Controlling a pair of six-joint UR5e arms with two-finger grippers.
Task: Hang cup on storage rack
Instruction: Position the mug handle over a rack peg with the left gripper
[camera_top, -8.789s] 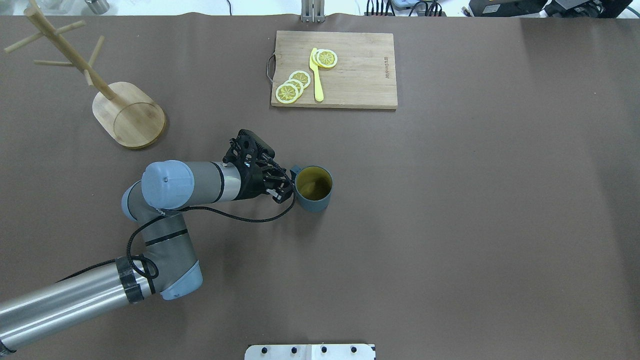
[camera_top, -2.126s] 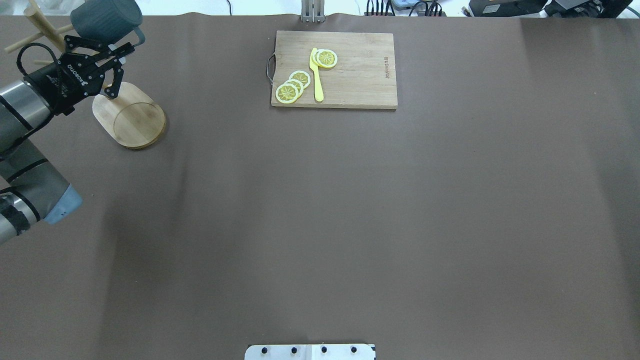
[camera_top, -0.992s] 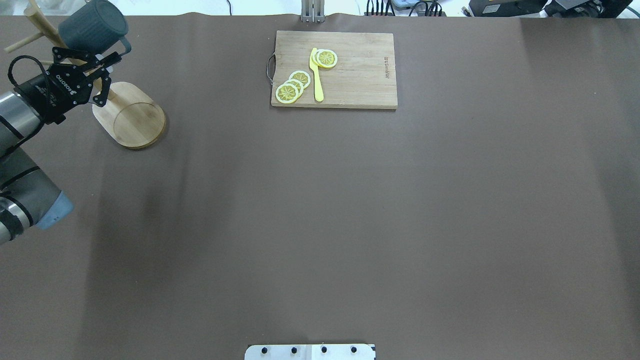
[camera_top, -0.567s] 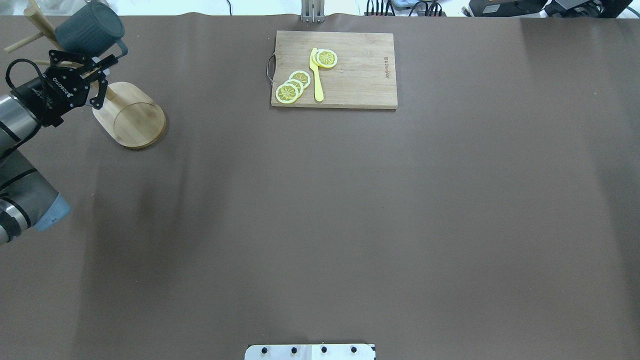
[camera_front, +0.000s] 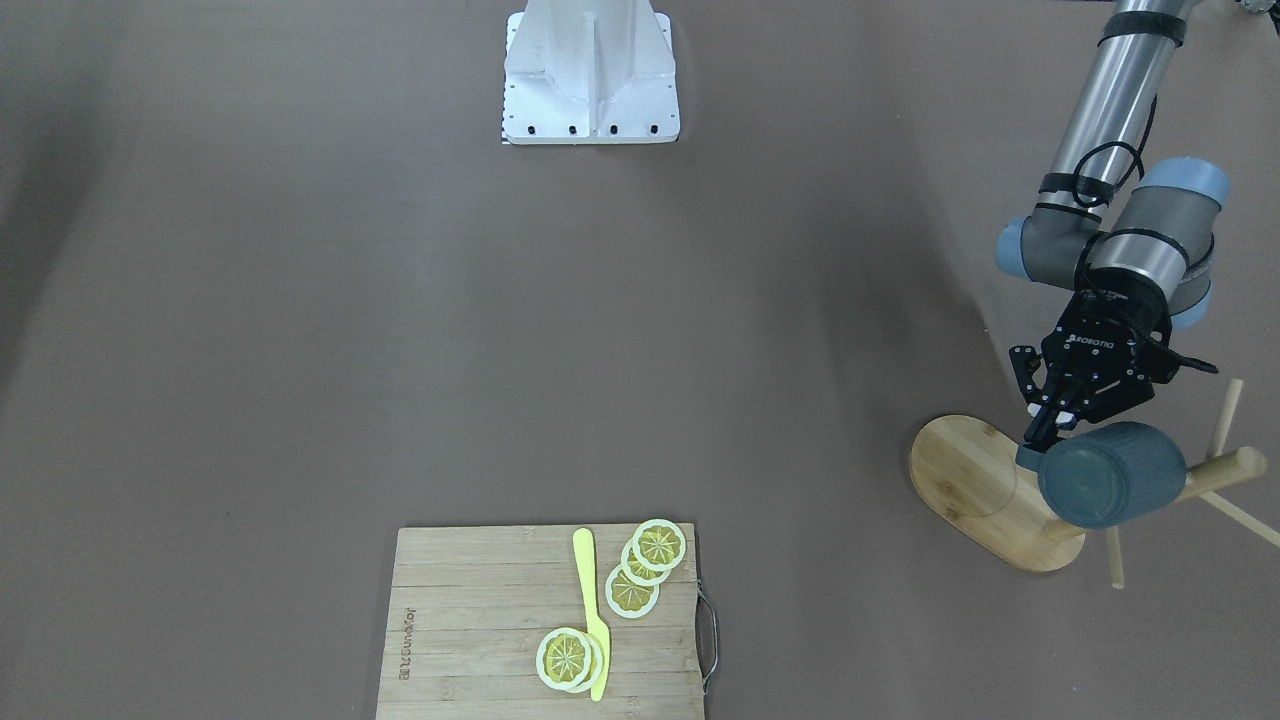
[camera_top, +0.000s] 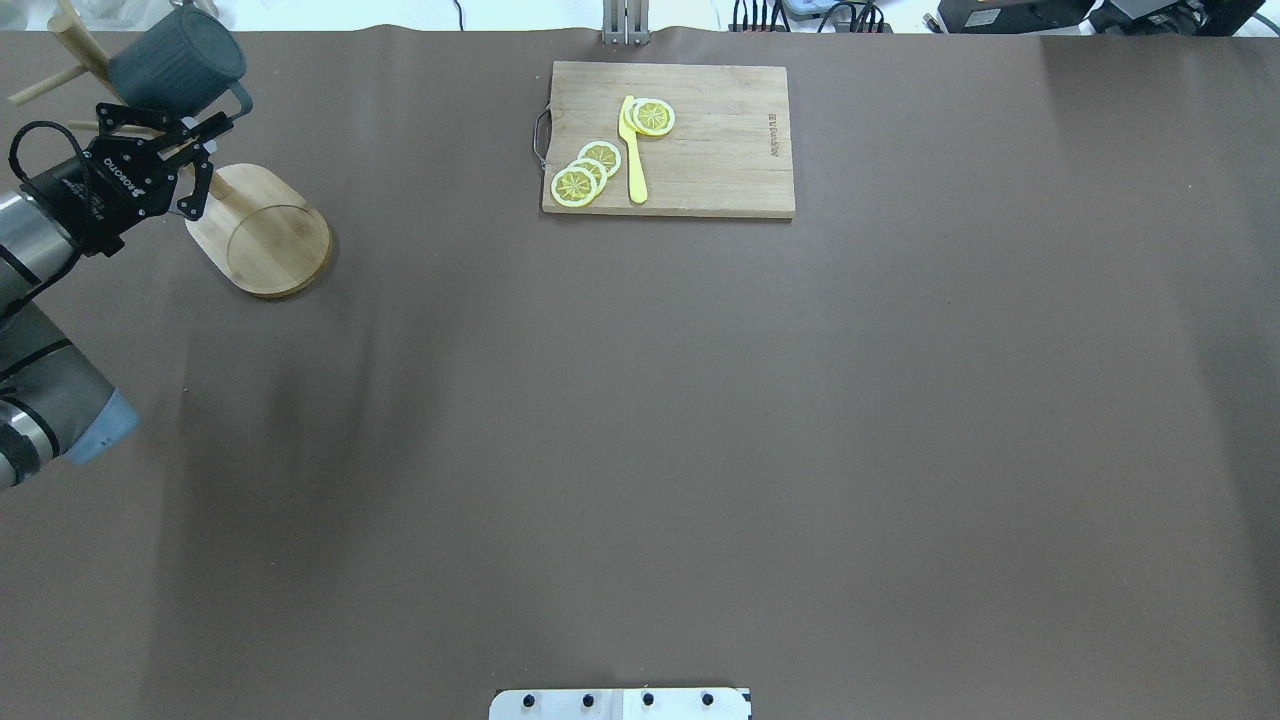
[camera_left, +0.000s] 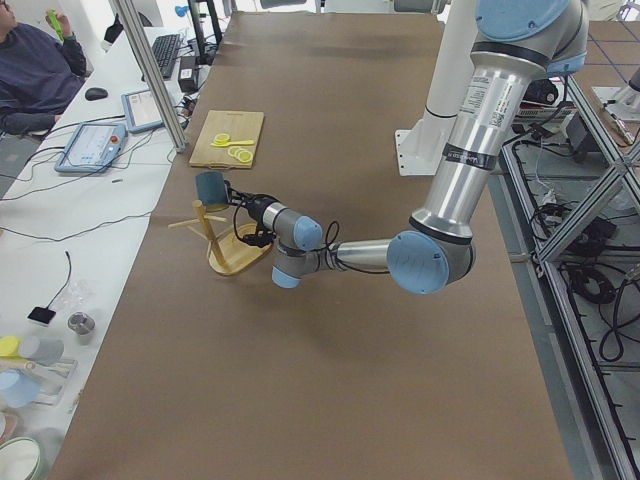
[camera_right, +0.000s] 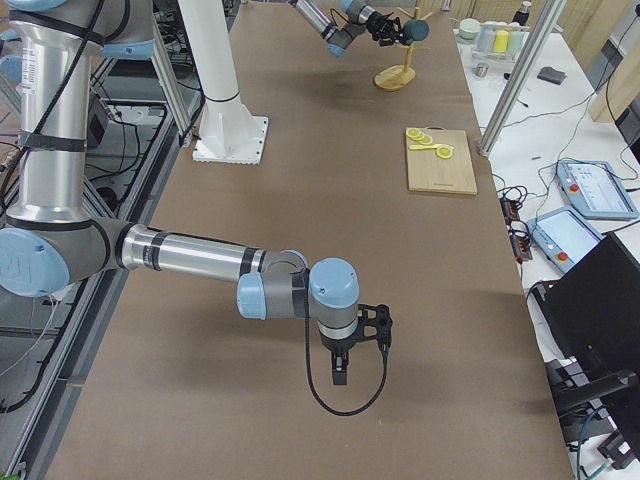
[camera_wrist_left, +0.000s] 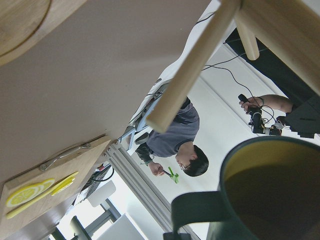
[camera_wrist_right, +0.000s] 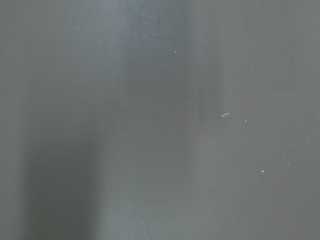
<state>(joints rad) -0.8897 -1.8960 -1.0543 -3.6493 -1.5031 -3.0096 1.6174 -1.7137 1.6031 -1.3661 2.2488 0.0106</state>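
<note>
Gripping the cup (camera_top: 178, 62) by its handle (camera_wrist_left: 195, 209), the left gripper (camera_top: 230, 110) has its jaws pinched nearly together on that loop. Cup sits just past the fingertips, raised off the bench (camera_top: 700, 450), lying on its side high beside the storage rack (camera_top: 265, 235) post, above the rack's base. In the left wrist view the nearest peg (camera_wrist_left: 190, 75) crosses above the cup rim, and its tip is clear of the handle loop. Cup's yellow-green inside faces the wrist camera.

Right gripper (camera_right: 342, 368) hangs pointing down over the bench, well apart from the rack. It is wide open.

Cutting board (camera_top: 720, 150) lies well apart from the rack and carries lemon slices (camera_top: 585, 172) and a yellow knife (camera_top: 634, 160).
</note>
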